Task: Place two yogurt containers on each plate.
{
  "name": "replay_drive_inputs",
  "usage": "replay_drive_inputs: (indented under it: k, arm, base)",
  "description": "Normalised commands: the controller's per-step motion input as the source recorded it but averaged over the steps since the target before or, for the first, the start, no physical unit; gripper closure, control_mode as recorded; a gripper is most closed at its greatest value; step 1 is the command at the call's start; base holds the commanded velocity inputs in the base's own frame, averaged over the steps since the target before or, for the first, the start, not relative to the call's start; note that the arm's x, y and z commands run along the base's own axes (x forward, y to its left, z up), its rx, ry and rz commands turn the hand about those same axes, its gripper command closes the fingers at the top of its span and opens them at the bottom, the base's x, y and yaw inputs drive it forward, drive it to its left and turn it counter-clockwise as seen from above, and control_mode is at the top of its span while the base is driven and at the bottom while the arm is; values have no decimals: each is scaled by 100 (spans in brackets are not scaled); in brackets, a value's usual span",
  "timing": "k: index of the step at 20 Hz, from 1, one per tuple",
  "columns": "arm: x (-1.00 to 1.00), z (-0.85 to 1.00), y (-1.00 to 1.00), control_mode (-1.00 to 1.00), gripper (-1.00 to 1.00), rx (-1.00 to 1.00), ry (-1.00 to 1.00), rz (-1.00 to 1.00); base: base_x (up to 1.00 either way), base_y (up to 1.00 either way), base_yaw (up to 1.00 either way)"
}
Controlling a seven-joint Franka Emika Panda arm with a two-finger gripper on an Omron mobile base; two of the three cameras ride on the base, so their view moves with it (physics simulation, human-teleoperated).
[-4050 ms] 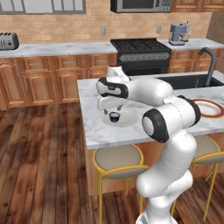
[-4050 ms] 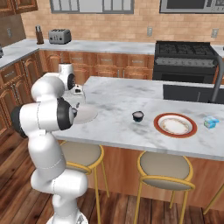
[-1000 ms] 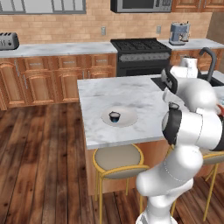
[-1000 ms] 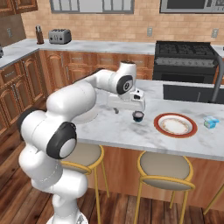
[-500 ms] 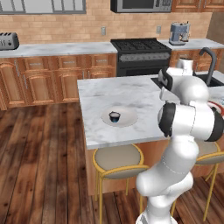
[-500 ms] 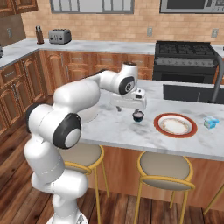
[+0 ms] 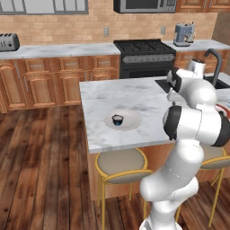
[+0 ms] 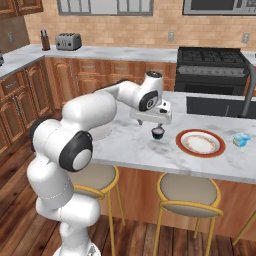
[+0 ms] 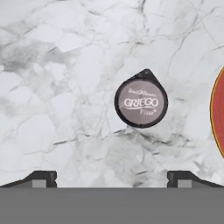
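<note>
A dark navy yogurt cup (image 9: 141,104) with a pale printed lid stands on the marble just under my gripper (image 9: 112,179), which is open with its fingertips (image 9: 43,178) spread wide and nothing between them. In the right base view the gripper (image 8: 155,123) hovers right above that cup (image 8: 158,133), left of the red-rimmed plate (image 8: 200,142). The plate's rim (image 9: 217,113) shows at the hand view's right edge. A light blue boxy yogurt container (image 8: 241,140) sits to the right of that plate. Another dark navy cup (image 7: 117,119) rests on the pale grey-beige plate (image 7: 130,121).
The island counter (image 8: 135,145) has a sink and tall faucet (image 8: 248,95) at its back right. Round stools (image 8: 187,192) stand under its front edge. A stove (image 7: 143,56) and wall counters run along the back.
The arm has eased a little right and down, settling the gripper over the dark cup beside the red-rimmed plate. The cups and plates stayed put.
</note>
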Motion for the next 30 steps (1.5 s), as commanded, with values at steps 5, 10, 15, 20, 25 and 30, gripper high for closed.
replay_drive_inputs:
  k: [5,10,15,20,25,30]
  arm:
    - [22,-1,-15,-100,-100,0,-3,0]
    - [25,-1,-14,-100,-100,0,0,0]
    - [33,-11,-9,-100,-100,0,0,0]
    - [34,-23,-5,-100,-100,0,1,0]
    - [-12,-2,-12,-100,-100,0,2,0]
    - [-19,-4,-2,-100,-100,0,0,0]
  base:
    - [0,0,0]
    - [0,0,0]
    - [0,0,0]
    - [0,0,0]
    - [0,0,0]
    - [0,0,0]
